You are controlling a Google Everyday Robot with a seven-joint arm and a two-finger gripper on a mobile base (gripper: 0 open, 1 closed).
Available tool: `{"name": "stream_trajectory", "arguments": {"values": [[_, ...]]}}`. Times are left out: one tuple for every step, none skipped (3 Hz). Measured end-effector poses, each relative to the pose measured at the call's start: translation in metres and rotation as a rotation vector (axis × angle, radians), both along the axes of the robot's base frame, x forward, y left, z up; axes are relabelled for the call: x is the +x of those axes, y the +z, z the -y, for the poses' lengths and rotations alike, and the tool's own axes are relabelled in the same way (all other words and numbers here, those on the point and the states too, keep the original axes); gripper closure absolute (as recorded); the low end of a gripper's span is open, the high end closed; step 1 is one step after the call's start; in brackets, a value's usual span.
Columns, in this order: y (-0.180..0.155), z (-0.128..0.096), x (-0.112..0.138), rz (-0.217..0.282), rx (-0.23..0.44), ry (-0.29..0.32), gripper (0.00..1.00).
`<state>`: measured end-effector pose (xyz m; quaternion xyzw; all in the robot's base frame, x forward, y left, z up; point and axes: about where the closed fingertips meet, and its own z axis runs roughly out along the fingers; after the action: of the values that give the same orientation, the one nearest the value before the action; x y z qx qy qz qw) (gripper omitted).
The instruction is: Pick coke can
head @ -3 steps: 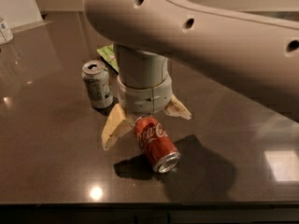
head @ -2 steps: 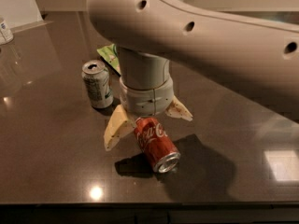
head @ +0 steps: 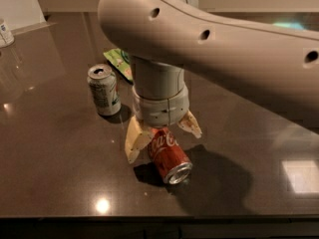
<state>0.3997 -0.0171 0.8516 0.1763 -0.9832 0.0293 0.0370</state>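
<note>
The coke can (head: 168,156) is red with white script and lies on its side on the dark tabletop (head: 55,148), its silver end pointing toward the front edge. My gripper (head: 162,135) hangs straight down over the can's far end. Its two cream fingers are spread, one finger (head: 132,142) to the left of the can and the other (head: 191,125) to the right and behind it. The fingers straddle the can's upper part and are not closed on it. The thick arm (head: 214,39) crosses the top of the view.
A silver-grey can with greenish print (head: 103,89) stands upright left of the gripper. A green packet (head: 118,60) lies behind it, partly hidden by the wrist. A white container (head: 5,32) sits at the far left. The table's front edge (head: 149,216) is close below the coke can.
The gripper has shifted slightly right and lower around the coke can. The can has not moved.
</note>
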Motion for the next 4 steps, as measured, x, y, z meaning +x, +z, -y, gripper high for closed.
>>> {"name": "stream_trajectory", "arguments": {"values": [[-0.003, 0.0, -0.002, -0.003, -0.009, 0.003, 0.42], [-0.003, 0.0, -0.004, -0.005, -0.011, 0.005, 0.65], [0.003, 0.002, -0.004, 0.01, 0.006, 0.004, 0.88], [0.027, 0.013, 0.005, 0.059, 0.034, 0.021, 1.0]]}}
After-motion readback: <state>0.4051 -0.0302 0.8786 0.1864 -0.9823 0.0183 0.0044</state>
